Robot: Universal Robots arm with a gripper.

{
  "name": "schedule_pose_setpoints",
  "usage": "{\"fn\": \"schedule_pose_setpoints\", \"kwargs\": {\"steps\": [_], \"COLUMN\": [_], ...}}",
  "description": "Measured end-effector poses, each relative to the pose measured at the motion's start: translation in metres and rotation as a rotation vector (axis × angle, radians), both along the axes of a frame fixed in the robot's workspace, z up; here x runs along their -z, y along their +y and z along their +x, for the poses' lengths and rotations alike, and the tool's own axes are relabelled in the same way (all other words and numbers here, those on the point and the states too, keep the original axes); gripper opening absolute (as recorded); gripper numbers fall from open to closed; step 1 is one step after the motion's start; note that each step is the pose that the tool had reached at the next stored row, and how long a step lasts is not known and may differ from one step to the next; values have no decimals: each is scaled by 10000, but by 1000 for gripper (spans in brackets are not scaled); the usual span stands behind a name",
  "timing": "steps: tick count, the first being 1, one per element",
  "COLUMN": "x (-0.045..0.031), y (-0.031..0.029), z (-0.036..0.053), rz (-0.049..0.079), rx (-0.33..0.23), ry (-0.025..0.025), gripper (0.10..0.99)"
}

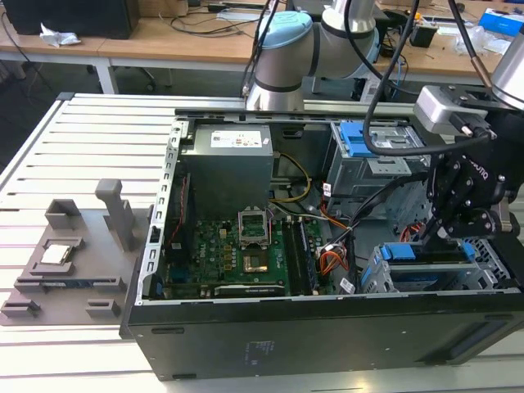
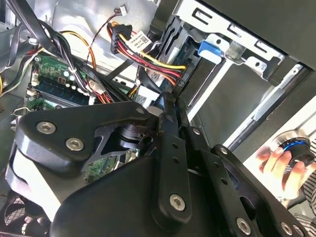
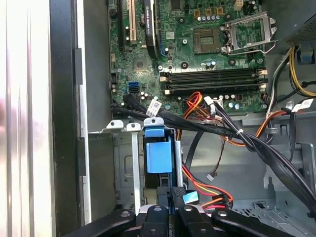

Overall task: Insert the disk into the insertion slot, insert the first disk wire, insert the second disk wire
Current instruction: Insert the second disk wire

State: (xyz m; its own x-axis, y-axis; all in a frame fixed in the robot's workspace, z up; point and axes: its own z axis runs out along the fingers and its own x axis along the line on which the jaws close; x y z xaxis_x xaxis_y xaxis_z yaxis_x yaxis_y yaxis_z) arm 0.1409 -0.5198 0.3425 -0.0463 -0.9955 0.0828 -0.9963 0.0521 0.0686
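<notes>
Right now your gripper [image 1: 432, 236] sits low inside the open computer case [image 1: 246, 344], at the exterior view's right, directly over the insertion slot [image 1: 372, 278]. That low perforated metal cage holds the disk [image 1: 426, 252]: its bright blue carrier frame lies along the cage's top with the fingertips just at it. You cannot tell from these views whether the fingers are pinching anything, because the black linkages hide the tips in both wrist views.

Look at the first wrist view and you see the blue carrier frame [image 3: 159, 157] standing between the cage's metal rails, with the gripper [image 3: 174, 197] right at its near edge. A bundle of red, yellow and orange wires [image 3: 207, 190] runs just beside the cage, and black cables [image 3: 197, 126] cross above it. Beyond them lies the green motherboard [image 3: 197, 49].

Over in the second wrist view, a person's hand [image 2: 281, 165] rests on a round device outside the case.
</notes>
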Motion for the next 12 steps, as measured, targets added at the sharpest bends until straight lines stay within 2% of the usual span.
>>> {"fn": "schedule_pose_setpoints", "kwargs": {"steps": [12], "x": [30], "y": [18], "z": [18], "rz": [11], "rx": [1], "ry": [4], "gripper": [149]}}
